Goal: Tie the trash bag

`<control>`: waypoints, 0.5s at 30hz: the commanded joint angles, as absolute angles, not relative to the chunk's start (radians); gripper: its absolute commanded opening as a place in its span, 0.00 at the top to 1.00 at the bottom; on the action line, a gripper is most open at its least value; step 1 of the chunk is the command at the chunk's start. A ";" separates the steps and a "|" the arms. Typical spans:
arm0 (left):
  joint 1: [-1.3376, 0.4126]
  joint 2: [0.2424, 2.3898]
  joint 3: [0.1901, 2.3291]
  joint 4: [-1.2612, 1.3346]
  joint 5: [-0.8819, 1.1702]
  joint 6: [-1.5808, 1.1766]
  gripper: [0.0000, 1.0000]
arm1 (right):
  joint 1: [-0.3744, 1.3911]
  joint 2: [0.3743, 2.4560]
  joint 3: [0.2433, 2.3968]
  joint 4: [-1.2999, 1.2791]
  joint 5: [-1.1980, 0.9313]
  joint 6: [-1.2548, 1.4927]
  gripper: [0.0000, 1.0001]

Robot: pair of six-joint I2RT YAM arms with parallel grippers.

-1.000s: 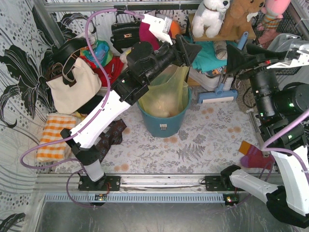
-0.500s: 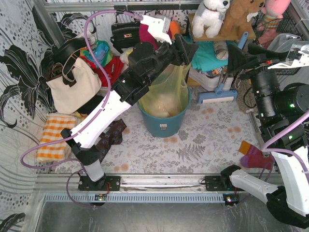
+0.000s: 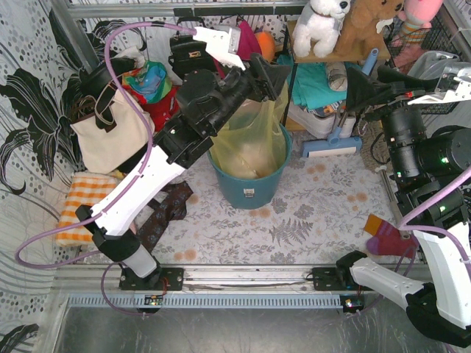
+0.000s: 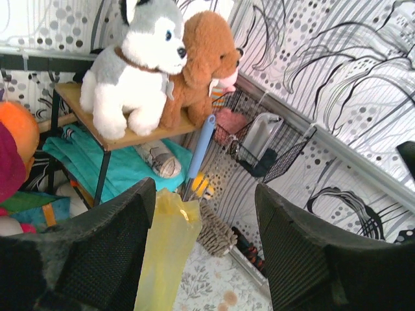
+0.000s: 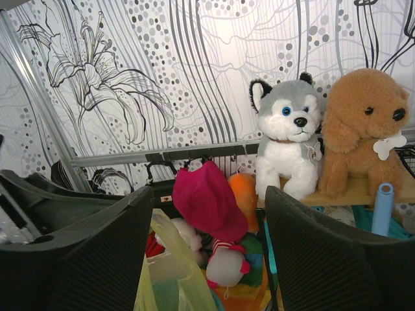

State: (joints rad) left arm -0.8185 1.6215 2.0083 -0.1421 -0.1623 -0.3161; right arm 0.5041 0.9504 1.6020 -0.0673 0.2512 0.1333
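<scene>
Both left fingers (image 4: 110,246) and right fingers (image 5: 324,259) apart | trash bag (image 4: 165,253) top between left pair

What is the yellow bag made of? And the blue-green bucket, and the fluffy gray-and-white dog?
The trash bag looks like thin plastic: see-through yellow, crinkly and a bit shiny. The bucket seems hard, smooth plastic: one even teal colour, stiff round rim. The husky toy looks like soft plush fabric with fuzzy fur; its filling is hidden.
</scene>
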 commanded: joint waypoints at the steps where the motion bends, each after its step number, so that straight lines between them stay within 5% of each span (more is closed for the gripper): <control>1: -0.825 1.595 2.045 -0.094 -0.180 -0.301 0.28 | 0.505 0.941 1.599 -0.063 0.254 0.123 0.30; 15: -0.824 1.663 2.101 -0.235 -0.181 -0.278 0.32 | 0.505 0.944 1.606 -0.069 0.247 0.127 0.30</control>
